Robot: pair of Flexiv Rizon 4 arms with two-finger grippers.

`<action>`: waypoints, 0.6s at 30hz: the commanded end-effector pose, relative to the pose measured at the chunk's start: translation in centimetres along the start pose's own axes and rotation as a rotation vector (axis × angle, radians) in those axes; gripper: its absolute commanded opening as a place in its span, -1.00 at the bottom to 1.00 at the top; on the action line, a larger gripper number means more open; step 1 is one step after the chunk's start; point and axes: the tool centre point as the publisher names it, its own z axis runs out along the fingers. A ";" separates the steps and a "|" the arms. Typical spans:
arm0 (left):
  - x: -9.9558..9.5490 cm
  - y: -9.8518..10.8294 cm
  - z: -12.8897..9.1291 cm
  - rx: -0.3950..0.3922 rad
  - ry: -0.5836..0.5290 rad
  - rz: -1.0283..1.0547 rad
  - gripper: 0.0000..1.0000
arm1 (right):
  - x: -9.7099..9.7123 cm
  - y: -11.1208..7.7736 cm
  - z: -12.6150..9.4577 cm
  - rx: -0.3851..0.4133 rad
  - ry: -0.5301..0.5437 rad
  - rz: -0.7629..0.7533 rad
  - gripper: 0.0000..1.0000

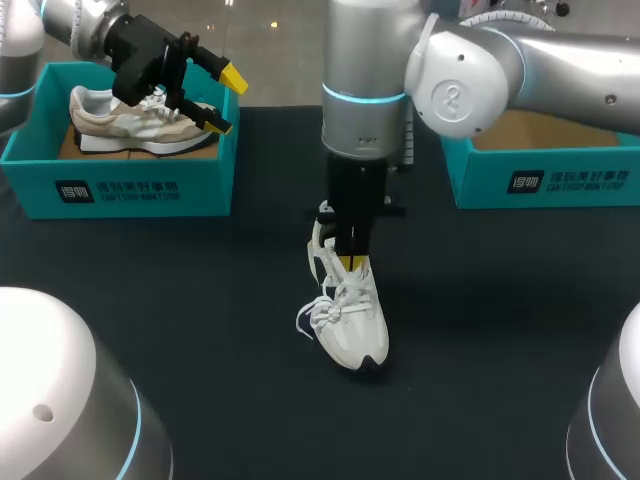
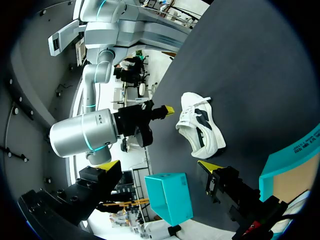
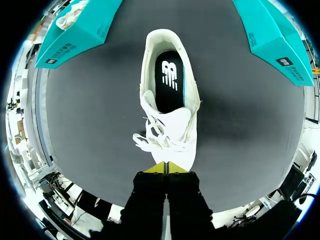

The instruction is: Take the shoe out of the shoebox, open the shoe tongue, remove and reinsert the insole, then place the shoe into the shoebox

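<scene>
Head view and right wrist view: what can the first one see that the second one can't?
Only the head view shows the left gripper, open over the left shoebox, and the right arm with its silver body. Only the right wrist view looks inside the white shoe at its black insole. Both show the white shoe on the black table, the left shoebox, the right shoebox, and the right gripper with its yellow tips together.

Left end effector (image 1: pixel 225 100) spread wide; right end effector (image 1: pixel 350 262) closed, pointing down.
</scene>
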 end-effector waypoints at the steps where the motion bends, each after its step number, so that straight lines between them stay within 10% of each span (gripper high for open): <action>1: 0.0 0.0 -0.1 0.002 0.004 0.001 1.00 | 0.1 1.4 0.8 -0.007 0.007 0.004 -1.00; 18: 0.0 0.0 -0.1 0.002 0.004 0.001 1.00 | -0.2 5.5 2.2 -0.065 0.011 0.011 -1.00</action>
